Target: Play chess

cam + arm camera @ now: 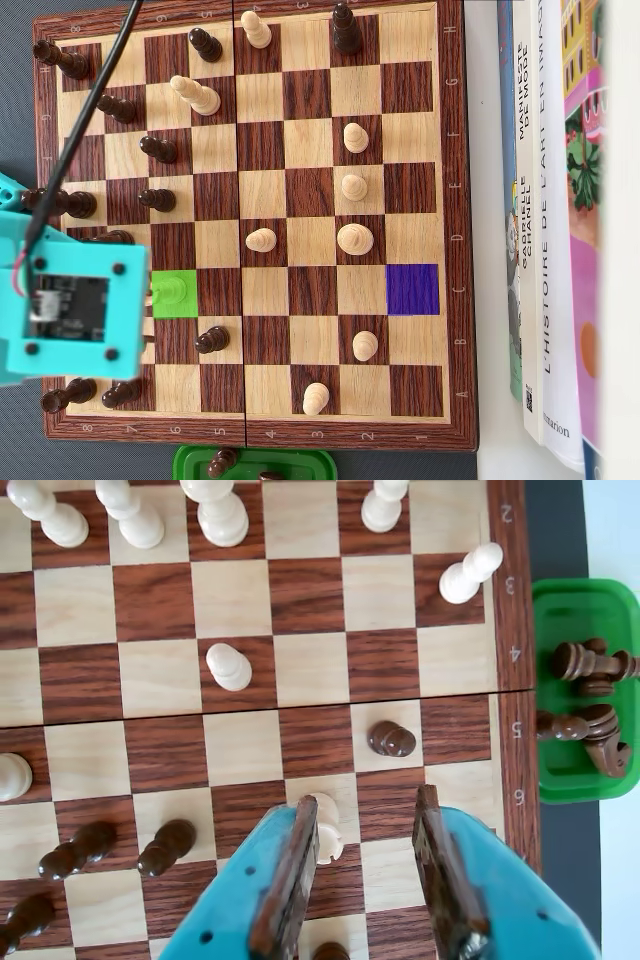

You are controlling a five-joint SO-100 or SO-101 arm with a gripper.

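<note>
White rook (pixel 327 832) on green square (pixel 190 293) sits off-centre between spread pincer (pixel 370 825) fingers, hugging the 9 o'clock one; centre before pinching, lift straight.

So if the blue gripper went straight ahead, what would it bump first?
Probably the white rook, already between the open fingers of the gripper in the wrist view, near the left one. Depth is unclear.

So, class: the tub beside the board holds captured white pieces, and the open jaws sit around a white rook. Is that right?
One slip: the pieces in the green tub are dark, as the wrist view shows. The rest stands: the open jaws sit around a white rook.
</note>
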